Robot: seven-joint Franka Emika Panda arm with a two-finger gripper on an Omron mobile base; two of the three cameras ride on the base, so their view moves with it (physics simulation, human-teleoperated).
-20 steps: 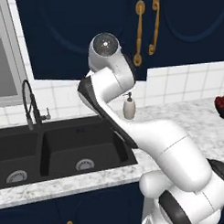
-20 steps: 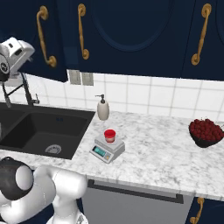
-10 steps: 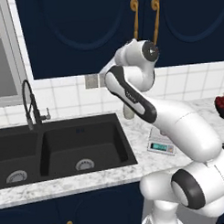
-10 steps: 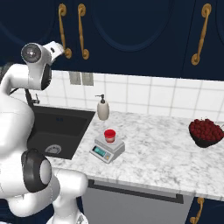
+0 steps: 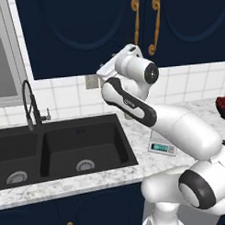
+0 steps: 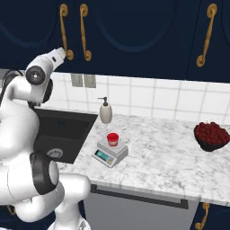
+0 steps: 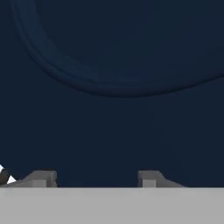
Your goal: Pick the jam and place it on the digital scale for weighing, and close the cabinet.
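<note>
The jam [image 6: 112,139], a short jar with a red lid, stands on the digital scale [image 6: 110,153] on the marble counter. In the left base view the scale [image 5: 162,147] peeks out from behind my arm and the jam is hidden. The navy wall cabinet [image 6: 134,31] has its doors flush, with the brass handles side by side. My gripper [image 7: 96,178] is open and holds nothing; it faces the arched door panel [image 7: 112,65] at very close range. In the right base view my hand [image 6: 57,56] sits just left of the leftmost handle [image 6: 64,31].
A white soap dispenser [image 6: 105,111] stands at the backsplash behind the scale. A dark bowl of red fruit [image 6: 211,135] sits at the counter's right. The black double sink [image 5: 65,148] and its faucet [image 5: 30,105] lie to the left, and a window [image 5: 4,49] is beside the cabinet.
My arm has swung right and toward the wall cabinet. The left door's handle has closed in on its neighbour, and the door now lies flush. Jam and scale have not moved.
</note>
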